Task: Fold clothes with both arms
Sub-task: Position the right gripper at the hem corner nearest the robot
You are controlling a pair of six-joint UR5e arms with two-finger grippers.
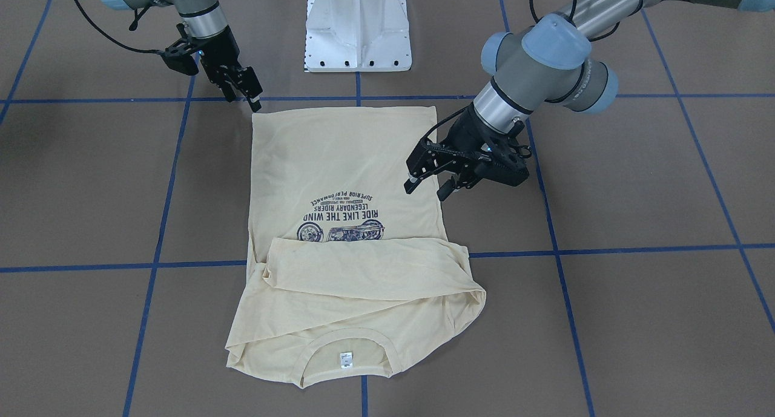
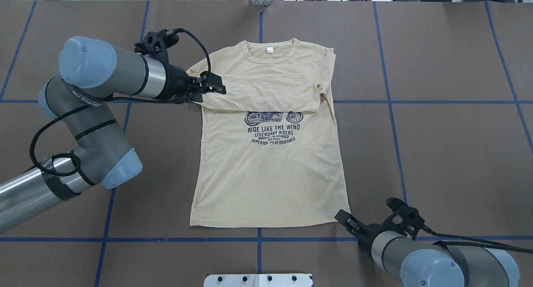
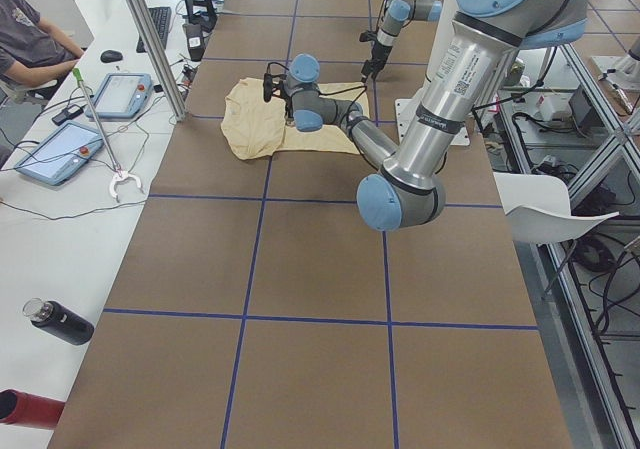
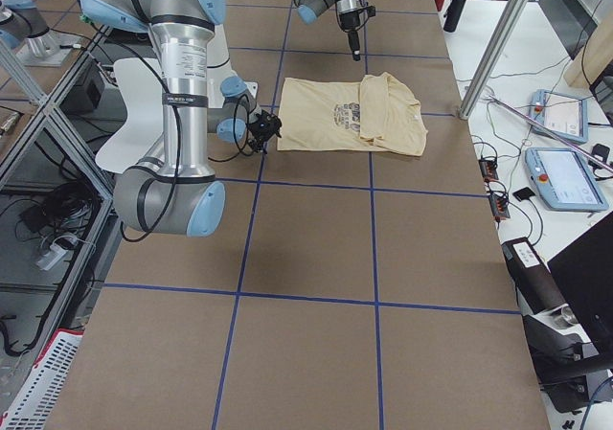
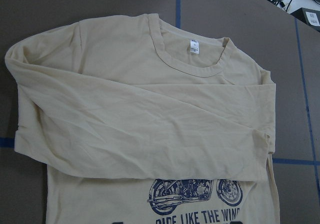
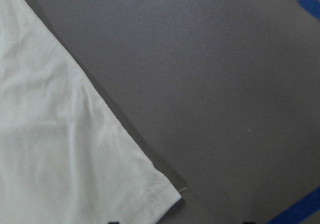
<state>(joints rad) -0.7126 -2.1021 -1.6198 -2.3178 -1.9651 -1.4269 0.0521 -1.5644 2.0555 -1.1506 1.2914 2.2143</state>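
Two grippers hover spread and empty, left gripper [image 1: 427,190] above the sleeve-crossed T-shirt [image 1: 339,157] lying flat on the table [image 1: 636,344], right gripper [image 1: 245,102] by its hem corner [image 1: 255,117]; light, limp cloth, likely best pinched at hem corners

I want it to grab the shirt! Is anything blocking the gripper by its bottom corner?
Nothing visible. Only bare brown table separates the right black gripper from the hem corner of the pale yellow long-sleeved T-shirt.
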